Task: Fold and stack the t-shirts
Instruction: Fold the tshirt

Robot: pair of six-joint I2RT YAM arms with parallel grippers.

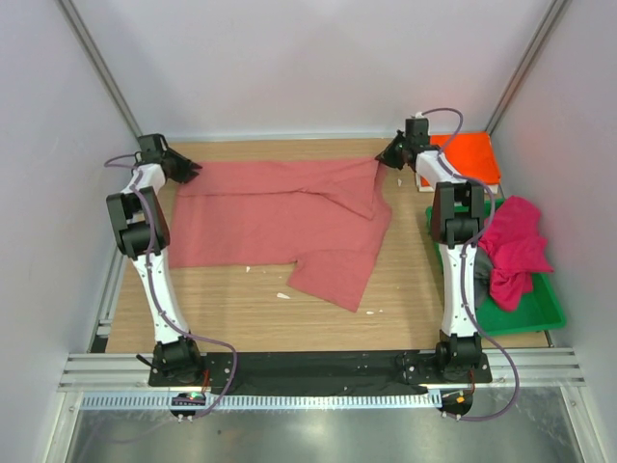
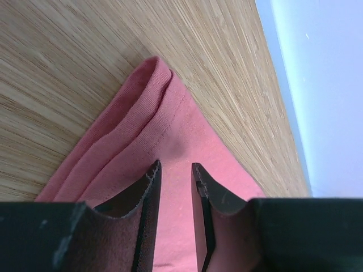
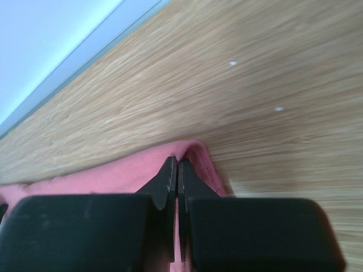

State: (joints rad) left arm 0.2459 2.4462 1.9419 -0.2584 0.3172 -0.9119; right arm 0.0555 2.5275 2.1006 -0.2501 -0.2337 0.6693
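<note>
The salmon-red t-shirt (image 1: 280, 217) lies spread on the wooden table, one flap folded over at its right side. My left gripper (image 1: 185, 172) is at its far left corner. In the left wrist view the gripper (image 2: 174, 167) has its jaws apart above the shirt's folded corner (image 2: 150, 107). My right gripper (image 1: 390, 156) is at the far right corner. In the right wrist view the gripper (image 3: 177, 160) is shut on the shirt's edge (image 3: 198, 156). The orange t-shirt (image 1: 469, 157) lies at the back right. The magenta t-shirt (image 1: 516, 246) lies crumpled over the dark grey one (image 1: 480, 287). The white one shows as an edge under the orange one.
A green plastic tray (image 1: 535, 313) stands at the right edge and holds the magenta and grey shirts. White walls close the table at the back and sides. A few small white specks (image 1: 283, 295) lie on the wood near the shirt's front edge.
</note>
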